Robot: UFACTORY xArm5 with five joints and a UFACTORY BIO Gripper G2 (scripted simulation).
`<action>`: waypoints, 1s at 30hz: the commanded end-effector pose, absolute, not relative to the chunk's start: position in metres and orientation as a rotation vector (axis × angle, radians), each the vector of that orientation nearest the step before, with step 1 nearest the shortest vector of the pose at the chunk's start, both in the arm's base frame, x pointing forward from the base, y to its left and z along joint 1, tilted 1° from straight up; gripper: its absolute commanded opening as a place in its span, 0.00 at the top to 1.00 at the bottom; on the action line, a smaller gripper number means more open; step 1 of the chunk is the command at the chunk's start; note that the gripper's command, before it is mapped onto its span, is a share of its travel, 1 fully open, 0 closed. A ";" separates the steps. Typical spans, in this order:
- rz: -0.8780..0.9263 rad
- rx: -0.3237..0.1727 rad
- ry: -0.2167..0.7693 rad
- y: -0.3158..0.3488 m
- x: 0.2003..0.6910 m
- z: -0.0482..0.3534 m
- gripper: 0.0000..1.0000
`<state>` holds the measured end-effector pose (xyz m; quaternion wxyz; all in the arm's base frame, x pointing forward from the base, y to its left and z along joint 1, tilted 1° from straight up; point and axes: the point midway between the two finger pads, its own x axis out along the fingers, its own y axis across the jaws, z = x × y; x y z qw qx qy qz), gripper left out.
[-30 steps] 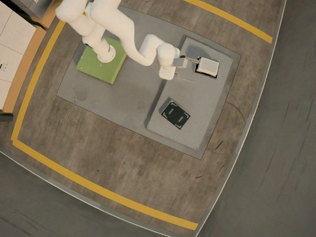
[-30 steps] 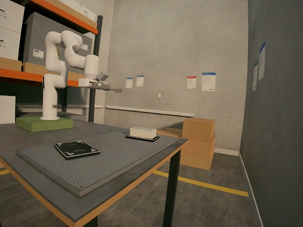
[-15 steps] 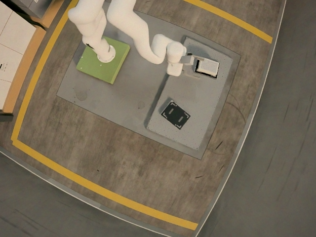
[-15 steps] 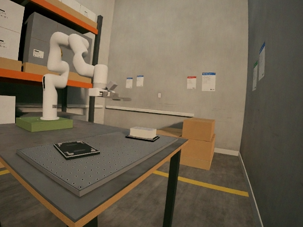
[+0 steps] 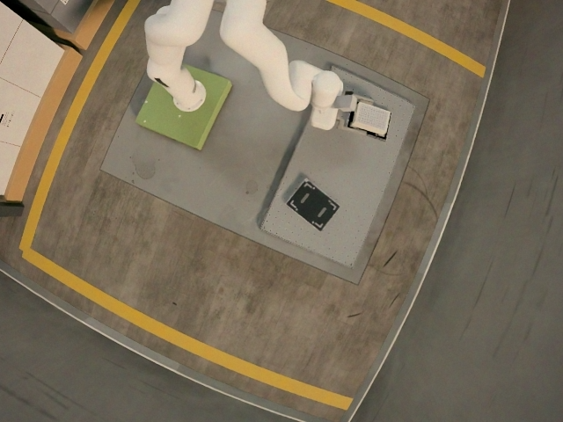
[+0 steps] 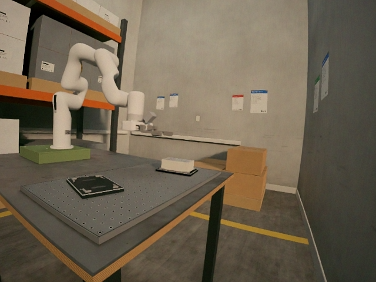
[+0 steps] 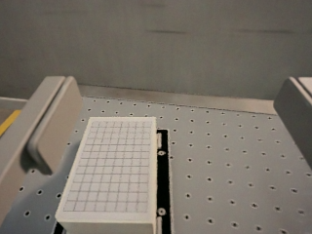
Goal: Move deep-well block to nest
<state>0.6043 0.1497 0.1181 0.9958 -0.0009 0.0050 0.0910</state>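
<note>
From the top view, the white deep-well block (image 5: 371, 118) (image 6: 177, 164) (image 7: 113, 168) sits over the dark plate nest N1 (image 5: 376, 135) (image 6: 179, 172) (image 7: 164, 180), and there's the white arm (image 5: 273, 63) (image 6: 113, 81) reaching out from its green base (image 5: 181, 127) (image 6: 57, 156). The end effector (image 5: 366, 117) (image 6: 163, 133) (image 7: 176, 114) shows beside and partly around the block. Well apart from the block, on the same perforated plate (image 5: 340, 168) (image 6: 136, 197) (image 7: 219, 171), lies plate nest N2 (image 5: 312, 206) (image 6: 100, 191), unoccupied, its pale corner locators in plain sight.

Over to the exterior view, and here's the height: the end effector hangs above the block, clear of it, fingers pointing out level. The block is on N1, with N2 nearer the camera than the block, and the bench (image 6: 103, 255) carries the lot.

Now the wrist view, and it's open! The fingers stand wide apart, nothing gripped. The block's gridded top shows low between them in the picture, closer to the left-hand finger in the frame, with a strip of N1 exposed just right of the block. Which corner is cut off, I cannot tell.

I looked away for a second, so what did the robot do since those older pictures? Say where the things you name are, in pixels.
The arm swung its gripper (image 5: 346, 115) (image 6: 162, 132) (image 7: 177, 122) lower and farther out, toward the white block (image 5: 371, 118) (image 6: 177, 164) (image 7: 109, 168). It hasn't grabbed anything or let go of anything. The block, its nest (image 5: 381, 136) (image 6: 194, 172) (image 7: 165, 185) and the other nest (image 5: 312, 205) (image 6: 94, 185) stayed put.
</note>
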 end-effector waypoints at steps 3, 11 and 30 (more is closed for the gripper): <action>0.181 -0.010 0.004 0.164 0.615 0.107 0.63; 0.181 -0.009 0.004 0.191 0.631 0.082 0.63; 0.181 -0.009 0.004 0.212 0.643 0.062 0.63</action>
